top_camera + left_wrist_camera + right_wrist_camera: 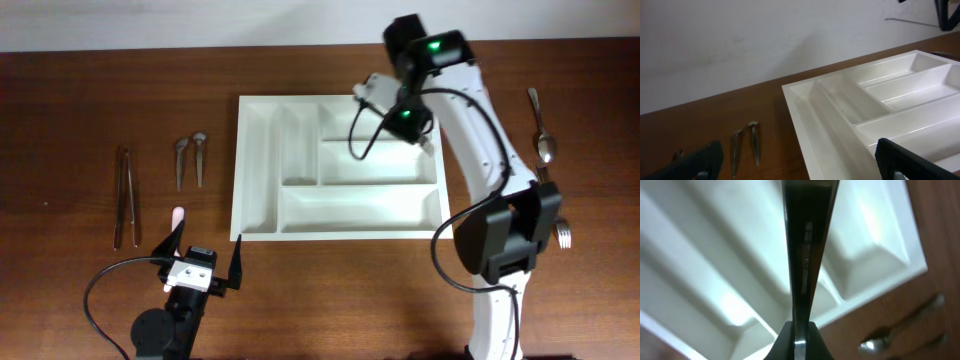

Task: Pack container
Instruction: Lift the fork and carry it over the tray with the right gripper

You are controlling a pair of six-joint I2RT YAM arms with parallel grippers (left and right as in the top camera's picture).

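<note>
Steel is what the right gripper [799, 332] is pinching: a thin dark utensil handle [807, 255], clamped flat between closed fingers at the bottom centre of the right wrist view and running up the middle of that frame. Only the handle is showing, so I cannot tell which kind of utensil it is. Beneath it the container [350, 210] is lying flat on the table [100, 300], filling the centre of the overhead picture, and the gripper is hanging over its upper right corner. The compartments that are showing are looking bare. A spoon [890, 336] is lying on the wood outside the container, at the lower right of the wrist view. At the lower left of the overhead picture the left gripper [207, 250] is standing with its fingers spread wide, holding nothing, near the container's lower left corner. The container is probably going to handle as light, stiff and slick, sliding on the wood if nudged. A rim or divider wall is looking like the place to take hold, the body being too broad for either gripper.
</note>
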